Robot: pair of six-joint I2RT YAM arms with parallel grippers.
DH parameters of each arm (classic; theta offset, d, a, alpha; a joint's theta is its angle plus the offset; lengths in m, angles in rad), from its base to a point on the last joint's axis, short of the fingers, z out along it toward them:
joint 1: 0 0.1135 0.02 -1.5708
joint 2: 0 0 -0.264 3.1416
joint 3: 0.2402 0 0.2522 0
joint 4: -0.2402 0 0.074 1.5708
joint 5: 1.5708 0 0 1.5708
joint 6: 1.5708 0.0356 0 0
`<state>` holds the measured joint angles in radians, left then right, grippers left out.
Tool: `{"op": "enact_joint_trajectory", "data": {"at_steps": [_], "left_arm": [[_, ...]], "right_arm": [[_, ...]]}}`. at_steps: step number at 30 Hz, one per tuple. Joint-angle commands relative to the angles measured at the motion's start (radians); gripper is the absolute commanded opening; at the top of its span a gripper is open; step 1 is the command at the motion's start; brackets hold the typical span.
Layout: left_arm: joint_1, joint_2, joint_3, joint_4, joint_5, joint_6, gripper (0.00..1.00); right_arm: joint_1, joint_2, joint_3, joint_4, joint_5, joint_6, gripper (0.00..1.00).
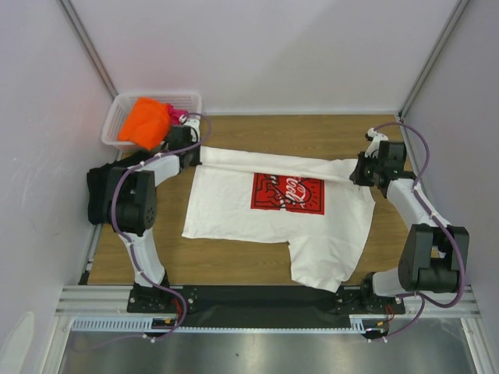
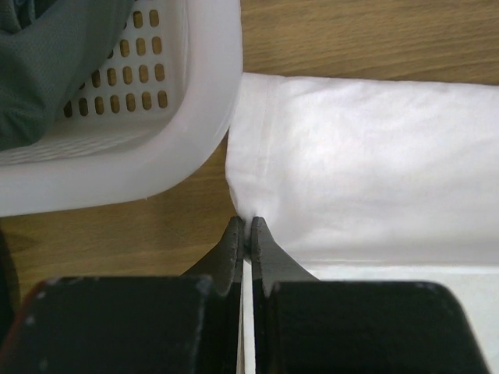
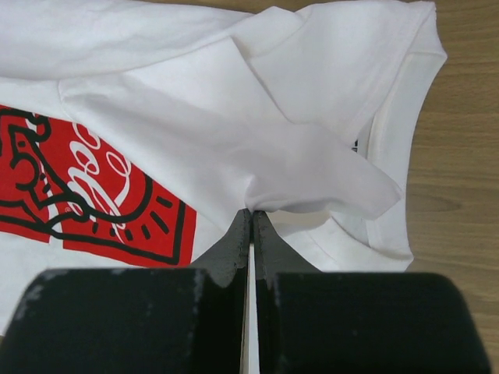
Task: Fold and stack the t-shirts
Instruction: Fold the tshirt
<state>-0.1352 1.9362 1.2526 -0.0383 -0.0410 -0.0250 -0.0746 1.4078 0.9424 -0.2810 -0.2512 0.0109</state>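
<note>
A large white t-shirt [image 1: 257,222] with a red-and-black chest graphic [image 1: 287,192] lies spread on the wooden table, its far edge folded over toward the near side. My left gripper [image 1: 196,156] is shut on the shirt's far left corner [image 2: 248,212]. My right gripper [image 1: 360,173] is shut on a pinch of the white cloth [image 3: 251,204] near the collar [image 3: 387,148]. An orange t-shirt [image 1: 145,122] and a bit of pink one [image 1: 178,115] lie in the basket. A grey one [image 2: 47,62] shows in the basket in the left wrist view. A black t-shirt [image 1: 98,191] lies at the table's left edge.
The white plastic lattice basket [image 1: 187,99] stands at the far left corner, right beside my left gripper [image 2: 195,117]. White walls close in the table on three sides. Bare wood [image 1: 226,269] shows near the shirt's front.
</note>
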Motion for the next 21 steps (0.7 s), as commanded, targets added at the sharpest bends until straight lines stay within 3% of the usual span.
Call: {"op": "enact_joint_trajectory", "data": {"at_steps": [1,21], "left_arm": [[0.014,-0.059,-0.009,0.006,-0.014,0.022,0.00],[0.014,-0.083,-0.032,-0.006,-0.007,0.022,0.00]], "right_arm": [[0.019,-0.013,-0.008,-0.020,0.036,-0.038,0.00],[0.035,-0.036,-0.017,-0.052,0.055,-0.045,0.00]]}}
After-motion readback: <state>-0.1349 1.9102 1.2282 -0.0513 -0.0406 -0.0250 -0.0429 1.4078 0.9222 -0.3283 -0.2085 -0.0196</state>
